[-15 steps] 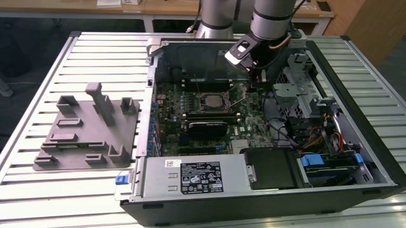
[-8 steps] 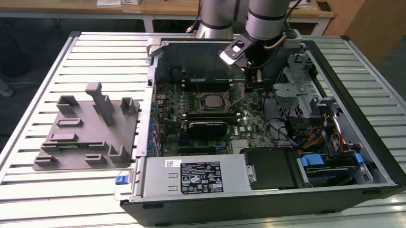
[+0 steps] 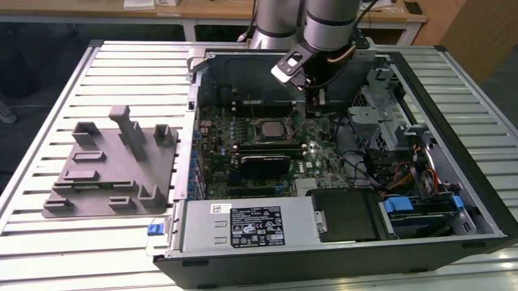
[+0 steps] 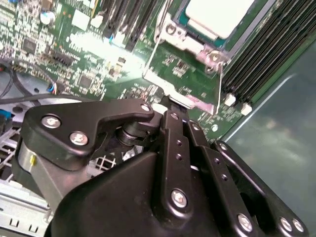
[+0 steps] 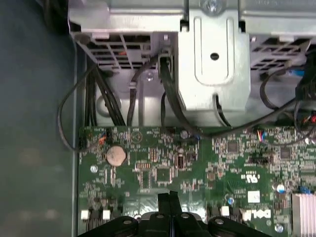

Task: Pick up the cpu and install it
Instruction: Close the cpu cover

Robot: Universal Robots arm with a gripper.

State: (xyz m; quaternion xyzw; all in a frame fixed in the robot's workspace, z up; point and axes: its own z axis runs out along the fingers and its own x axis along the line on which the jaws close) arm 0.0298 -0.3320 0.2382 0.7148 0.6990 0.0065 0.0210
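Note:
The cpu (image 4: 217, 17), a square chip with a silvery-white top plate, lies inside the metal-framed socket (image 4: 190, 47) on the green motherboard. In the exterior view the cpu (image 3: 268, 128) sits mid-board in the open computer case. My gripper (image 3: 318, 100) hangs above the board, a little to the exterior view's right of the socket and farther back. Its black fingers (image 5: 169, 201) are pressed together with nothing between them. In the second wrist view the gripper (image 4: 173, 109) points at the board just beside the socket's wire lever (image 4: 158, 54).
A large grey plastic tray (image 3: 113, 170) with upright blocks lies on the slatted table at the exterior view's left. The case holds a drive cage (image 3: 389, 115), bundled cables (image 3: 404, 176) and a power supply (image 3: 242, 225) at the front. Case walls ring the board.

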